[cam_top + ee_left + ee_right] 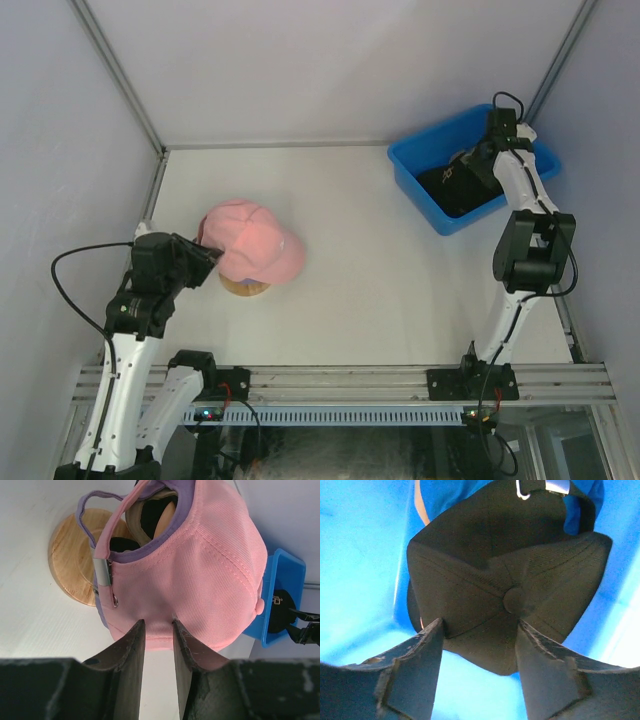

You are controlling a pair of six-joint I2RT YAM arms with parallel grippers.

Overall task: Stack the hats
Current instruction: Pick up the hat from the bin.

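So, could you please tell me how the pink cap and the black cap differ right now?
The pink cap sits on the wooden stand, atop a purple cap; the black cap lies in the blue bin. The pink cap's crown is rounded out, the black cap's creased. Both have a metal strap buckle.

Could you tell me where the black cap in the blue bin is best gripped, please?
Probably pinch the crown of the black cap near its button, coming from above: it lies dome-up in the blue bin, whose walls block the sides.

Left arm (118,378) and right arm (522,182) were white-linked, black-jointed; black cable (68,285) looped out; fingers (415,675) dark, scuffed
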